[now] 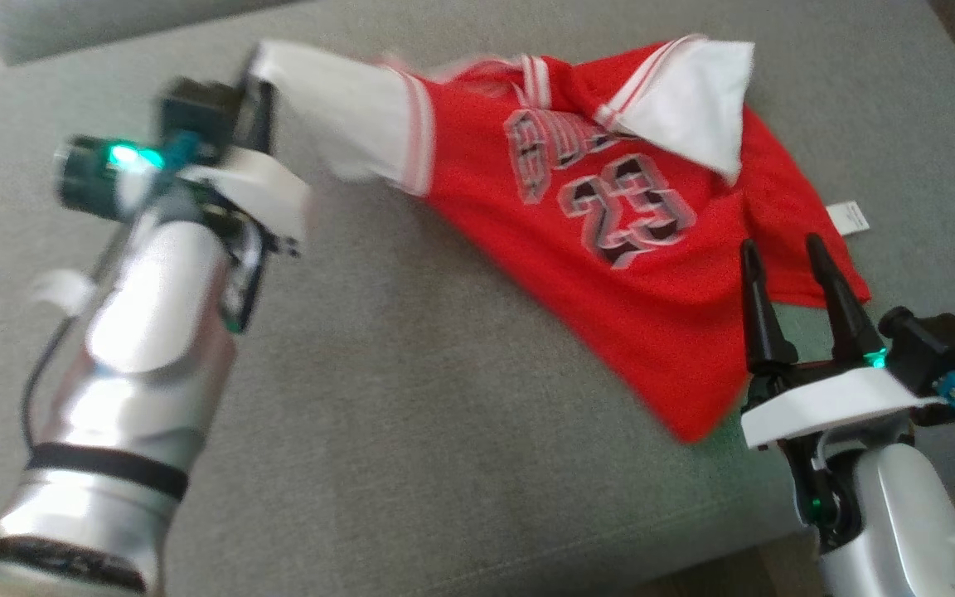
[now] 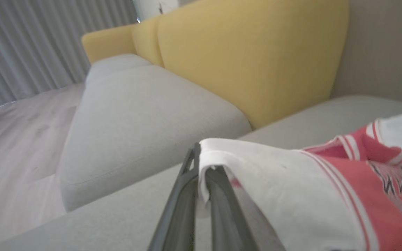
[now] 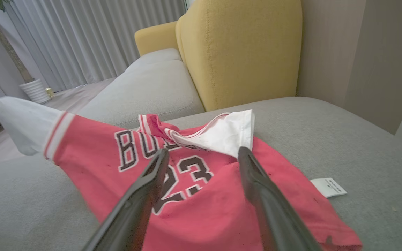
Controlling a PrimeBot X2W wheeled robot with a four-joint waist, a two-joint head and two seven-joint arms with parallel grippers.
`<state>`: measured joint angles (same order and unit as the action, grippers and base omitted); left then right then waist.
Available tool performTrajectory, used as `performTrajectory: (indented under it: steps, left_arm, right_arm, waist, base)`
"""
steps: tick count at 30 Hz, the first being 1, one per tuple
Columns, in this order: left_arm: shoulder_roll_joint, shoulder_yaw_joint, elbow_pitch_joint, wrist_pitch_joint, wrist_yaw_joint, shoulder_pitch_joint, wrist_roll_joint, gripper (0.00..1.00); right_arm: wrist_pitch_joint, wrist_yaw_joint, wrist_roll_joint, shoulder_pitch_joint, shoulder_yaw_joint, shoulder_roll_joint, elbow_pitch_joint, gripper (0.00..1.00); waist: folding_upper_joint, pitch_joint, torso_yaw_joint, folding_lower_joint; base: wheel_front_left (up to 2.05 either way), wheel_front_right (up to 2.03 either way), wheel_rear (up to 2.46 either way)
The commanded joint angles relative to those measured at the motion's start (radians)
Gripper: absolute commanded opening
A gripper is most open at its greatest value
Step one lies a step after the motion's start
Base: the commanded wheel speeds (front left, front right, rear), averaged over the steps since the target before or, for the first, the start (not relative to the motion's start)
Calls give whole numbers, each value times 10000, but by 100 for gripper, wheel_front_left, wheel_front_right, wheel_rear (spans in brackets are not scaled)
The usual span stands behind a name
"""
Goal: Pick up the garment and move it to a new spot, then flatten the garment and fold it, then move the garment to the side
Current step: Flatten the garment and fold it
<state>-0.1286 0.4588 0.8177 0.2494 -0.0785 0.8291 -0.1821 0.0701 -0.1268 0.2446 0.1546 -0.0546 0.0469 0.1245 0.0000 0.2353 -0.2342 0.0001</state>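
**Left arm has the sleeve; jersey trails right**

Far left: left gripper (image 2: 199,164), jaws clenched on the tip of the white sleeve (image 1: 345,108), raised off the sofa seat (image 1: 411,398). From there the garment (image 1: 610,274) runs slantwise rightward and toward the robot, its body lying on the seat. At right: right gripper (image 1: 780,245), jaws released, poised at the near hem. It is the nearer arm for a second hold.

The red fabric basketball jersey with white sleeves (image 3: 204,216) bears a large black, white-edged "23" on its chest. Higher on the jersey an arched word in the same lettering reads "BUL" before a folded white part of the jersey covers the rest. A small white fabric tag (image 3: 328,187) lies just beside the jersey; its print is too small to read.
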Motion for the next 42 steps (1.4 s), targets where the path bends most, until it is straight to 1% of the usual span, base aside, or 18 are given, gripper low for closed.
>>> performTrajectory:
  steps: [1,5,9,11,13,18,19,20,21,26,28,31,37,42]
  left_arm:
    - [-437,-455,-539,120,-58,162,-106,0]
    - [-950,-1150,-1743,122,-249,-473,-180,0]
    - [-1281,-1487,-2244,122,-276,-1157,-118,0]
    - [-1482,-1604,-2308,123,-320,-1840,-49,0]
    - [-1548,-1629,-2228,123,-350,-2374,-41,0]
    - [-1472,-1583,-1885,123,-379,-3590,-149,0]
    - [-1430,-1546,-1768,123,-367,-3774,-174,12]
    - [-1393,-1515,-1685,123,-367,-3908,-185,64]
    - [-1349,-1521,-1648,123,-393,-3995,-208,100]
    - [-1069,-1793,-2049,123,-532,-4261,-428,100]
    - [-949,-2006,-2427,123,-589,-4414,-548,100]
    - [-718,-2314,-3165,123,-519,-4792,-753,100]
    - [-279,-2659,-4501,124,-318,-5730,-838,100]
    - [-45,-2704,-4889,124,-96,-6106,-780,100]
  right_arm:
    - [-21,-39,-58,178,-239,34,-278,100]
    - [-144,-39,-47,23,-241,34,-234,100]
    - [-264,-39,-43,-124,-302,34,-156,100]
    - [-355,-39,-1,-228,-344,34,-67,100]
    - [-411,-39,22,-303,-348,34,-5,100]
    - [-523,-39,120,-440,-262,34,132,100]
    - [-547,-39,131,-461,-245,34,156,100]
    - [-571,-39,137,-477,-230,34,180,100]
    - [-592,-39,139,-491,-216,34,201,100]
    - [-682,-39,134,-553,-74,34,279,100]
    - [-719,-39,159,-579,26,34,292,100]
    - [-769,-39,230,-613,283,34,341,100]
    - [-950,-39,108,-334,1402,33,799,100]
    - [-1383,-39,-260,357,2736,33,1742,100]
  waist:
    - [0,-341,254,-1]
    - [0,-677,695,-1]
    - [0,-986,1121,-1]
    - [0,-1243,1375,-1]
    - [0,-1399,1530,-1]
    - [0,-1636,1838,-1]
    - [0,-1672,1888,-1]
    - [0,-1704,1932,-1]
    - [0,-1736,1969,-1]
    - [0,-1932,2149,-1]
    - [0,-2015,2220,-1]
    - [0,-2097,2342,-1]
    - [0,-1999,2607,-1]
    - [0,-1688,2766,-1]
  base:
    - [0,0,0]
    - [0,0,0]
    - [0,0,0]
    - [0,0,0]
    - [0,0,0]
    - [0,0,0]
    - [0,0,0]
    - [0,0,0]
    - [0,0,0]
    - [0,0,0]
    - [0,0,0]
    - [0,0,0]
    - [0,0,0]
    - [0,0,0]
